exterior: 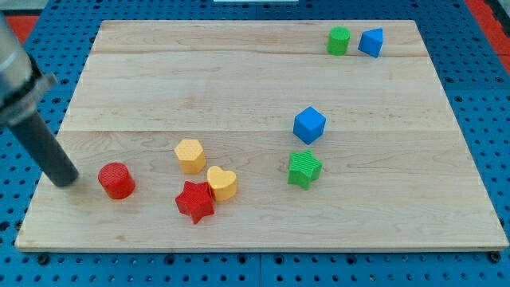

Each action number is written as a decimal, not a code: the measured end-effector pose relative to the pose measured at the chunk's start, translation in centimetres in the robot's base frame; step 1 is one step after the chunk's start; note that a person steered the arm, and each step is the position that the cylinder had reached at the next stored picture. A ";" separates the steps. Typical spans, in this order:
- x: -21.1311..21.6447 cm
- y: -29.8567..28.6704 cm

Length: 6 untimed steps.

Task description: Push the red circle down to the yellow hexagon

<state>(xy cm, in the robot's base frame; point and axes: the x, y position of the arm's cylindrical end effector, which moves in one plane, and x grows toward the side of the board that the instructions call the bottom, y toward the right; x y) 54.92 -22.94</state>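
Observation:
The red circle (116,179) stands on the wooden board at the lower left. The yellow hexagon (190,155) stands up and to the right of it, about a block's width apart. My tip (65,181) rests on the board just left of the red circle, with a small gap between them. The dark rod slants up toward the view's top left.
A red star (195,201) and a yellow heart (222,182) touch each other below the hexagon. A green star (304,168) and a blue cube (309,125) stand right of centre. A green cylinder (339,40) and a blue triangle (370,41) stand at the top right.

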 end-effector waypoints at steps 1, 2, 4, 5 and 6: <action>0.8 6.9; -1.0 10.1; -3.7 0.7; -4.6 6.7; -3.9 9.4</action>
